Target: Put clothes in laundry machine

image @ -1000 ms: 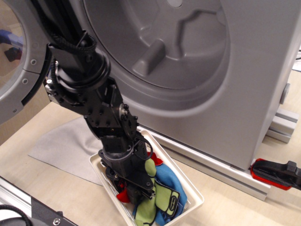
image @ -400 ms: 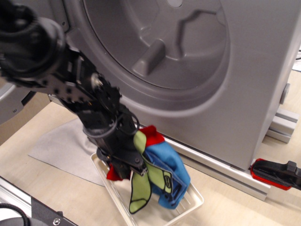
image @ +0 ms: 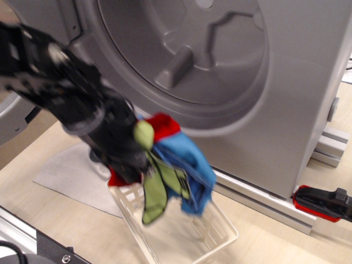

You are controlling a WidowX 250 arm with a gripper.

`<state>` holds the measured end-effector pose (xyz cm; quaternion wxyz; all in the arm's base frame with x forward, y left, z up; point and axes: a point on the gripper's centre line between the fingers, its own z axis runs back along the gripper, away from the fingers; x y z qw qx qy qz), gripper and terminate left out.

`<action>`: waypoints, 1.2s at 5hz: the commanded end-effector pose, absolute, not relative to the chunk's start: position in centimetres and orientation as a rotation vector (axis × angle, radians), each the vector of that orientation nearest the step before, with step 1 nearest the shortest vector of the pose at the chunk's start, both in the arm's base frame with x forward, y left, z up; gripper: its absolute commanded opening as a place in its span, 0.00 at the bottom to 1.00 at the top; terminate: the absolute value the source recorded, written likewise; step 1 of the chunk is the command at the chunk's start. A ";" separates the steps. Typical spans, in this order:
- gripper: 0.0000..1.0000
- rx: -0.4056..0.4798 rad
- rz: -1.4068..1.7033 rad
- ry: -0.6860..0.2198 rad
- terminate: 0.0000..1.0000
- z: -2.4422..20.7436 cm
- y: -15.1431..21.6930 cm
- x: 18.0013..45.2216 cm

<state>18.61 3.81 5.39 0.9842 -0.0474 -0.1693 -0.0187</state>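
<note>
Your gripper (image: 132, 159) is blurred, but it is closed on the clothes (image: 170, 159): the red, blue and lime-green bundle hangs from it in the air, clear of the basket (image: 220, 239) and just above it. The red piece sits on top, the blue drapes to the right, and the green strips dangle lowest, their tips over the basket's left half.

Take the machine (image: 286, 93) as your landmark. The bundle hangs in front of its lower front panel, below and a little left of the round opening, with its top about level with the opening's bottom rim. The ribbed drum (image: 181, 49) shows deep inside. The door (image: 11, 118) stands swung out at the machine's far left, only an edge of it in view behind your arm (image: 60, 82).

Between the bundle and the drum stands the lower lip of the opening. The white slatted basket lies on the table (image: 275, 242) directly in front of the machine's base, and looks empty as far as the blur lets you see. A flat grey cloth (image: 71, 176) lies on the table left of the basket, partly under your arm. A red and black clamp (image: 324, 202) sits at the machine's lower right corner, well apart from the bundle.
</note>
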 end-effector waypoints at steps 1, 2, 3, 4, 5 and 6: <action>0.00 -0.084 0.120 -0.460 0.00 8.6 9.4 22.5; 0.00 -0.084 0.157 -0.497 0.00 8.8 9.8 24.8; 0.00 -0.110 0.193 -0.531 0.00 9.7 9.7 26.8; 0.00 -0.121 0.218 -0.554 0.00 10.1 9.4 28.4; 0.00 -0.109 0.208 -0.595 0.00 9.7 9.0 29.7; 0.00 -0.115 0.225 -0.601 0.00 9.6 8.2 31.8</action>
